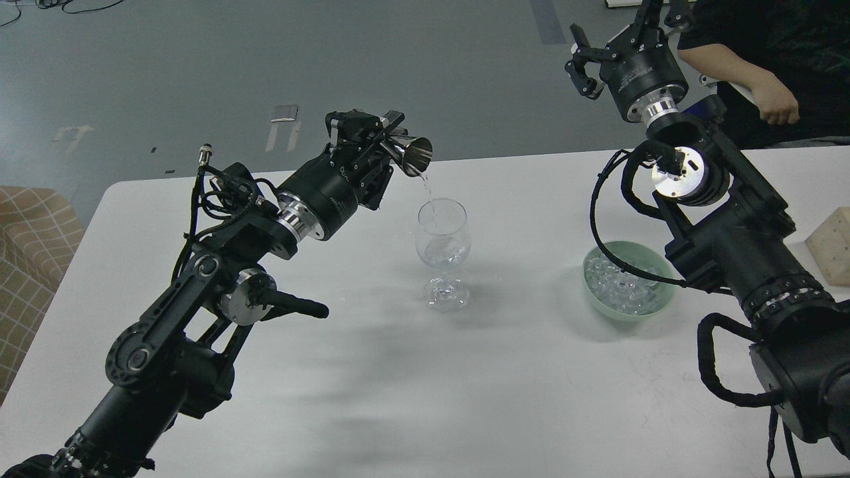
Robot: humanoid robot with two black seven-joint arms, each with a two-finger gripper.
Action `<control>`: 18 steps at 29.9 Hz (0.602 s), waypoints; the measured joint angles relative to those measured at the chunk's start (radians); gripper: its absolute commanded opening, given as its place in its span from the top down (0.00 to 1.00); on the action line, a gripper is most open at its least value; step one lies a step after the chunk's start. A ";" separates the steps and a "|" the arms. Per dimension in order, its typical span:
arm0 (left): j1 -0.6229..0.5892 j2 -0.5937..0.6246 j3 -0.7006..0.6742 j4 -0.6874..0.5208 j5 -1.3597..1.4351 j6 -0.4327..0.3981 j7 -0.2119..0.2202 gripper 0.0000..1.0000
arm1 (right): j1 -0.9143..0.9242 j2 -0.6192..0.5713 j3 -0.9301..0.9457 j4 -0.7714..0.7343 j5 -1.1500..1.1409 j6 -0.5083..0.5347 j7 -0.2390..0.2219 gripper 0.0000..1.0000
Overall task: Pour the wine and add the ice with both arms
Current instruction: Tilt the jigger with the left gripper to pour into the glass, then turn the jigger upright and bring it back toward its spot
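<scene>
A clear stemmed glass (443,249) stands on the white table (372,372). My left gripper (388,143) is shut on a small steel cup (415,156), tipped on its side up and left of the glass rim. A thin stream of clear wine (429,194) falls from the cup into the glass. A pale green bowl (627,311) at the right holds several clear ice cubes (617,285). My right gripper (607,46) is raised high above the far table edge, open and empty.
A person's arm (764,86) in a dark shirt is at the far right behind the table. A pale block (833,245) sits at the right edge. A checked cushion (26,265) lies left of the table.
</scene>
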 measured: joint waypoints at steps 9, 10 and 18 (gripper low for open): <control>0.002 -0.001 0.007 -0.006 0.092 -0.003 -0.039 1.00 | 0.000 0.000 0.001 0.000 0.000 0.000 0.000 0.00; 0.002 -0.001 0.012 -0.006 0.105 -0.003 -0.045 1.00 | 0.000 0.000 0.001 0.000 0.000 0.000 0.000 0.00; -0.001 0.001 0.036 -0.024 0.209 -0.003 -0.093 1.00 | 0.000 0.000 0.001 0.000 0.000 0.000 0.000 0.00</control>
